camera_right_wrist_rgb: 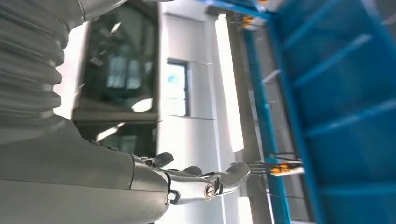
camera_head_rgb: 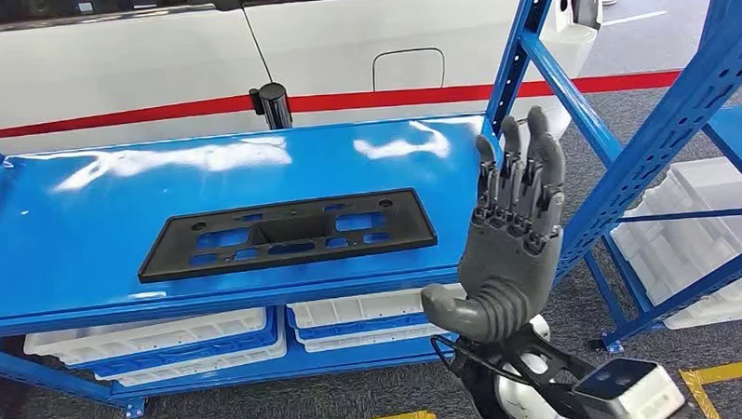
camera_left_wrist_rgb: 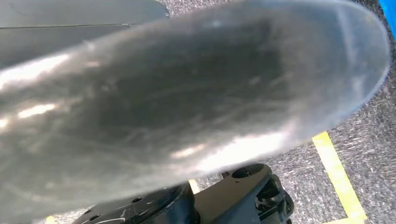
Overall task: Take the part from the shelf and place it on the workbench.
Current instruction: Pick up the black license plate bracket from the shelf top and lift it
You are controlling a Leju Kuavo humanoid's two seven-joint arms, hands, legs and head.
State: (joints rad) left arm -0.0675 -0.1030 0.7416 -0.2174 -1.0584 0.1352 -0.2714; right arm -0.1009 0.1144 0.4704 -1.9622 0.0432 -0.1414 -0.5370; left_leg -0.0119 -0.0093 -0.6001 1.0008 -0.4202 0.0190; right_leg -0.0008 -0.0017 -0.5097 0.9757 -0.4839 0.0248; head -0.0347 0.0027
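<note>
A flat black plastic part (camera_head_rgb: 289,233) with several cut-outs lies on the blue shelf top (camera_head_rgb: 88,229), near its front edge. My right hand (camera_head_rgb: 513,242) is raised in front of the shelf's right end, fingers straight and pointing up, palm empty, to the right of the part and not touching it. In the right wrist view the same right hand (camera_right_wrist_rgb: 196,182) has its fingers stretched out and nothing in them.
Blue shelf uprights (camera_head_rgb: 626,163) slant up on the right, close to my raised hand. White bins (camera_head_rgb: 148,343) sit on the lower shelf, more white bins (camera_head_rgb: 694,226) in the rack at right. A white vehicle stands behind a red barrier belt.
</note>
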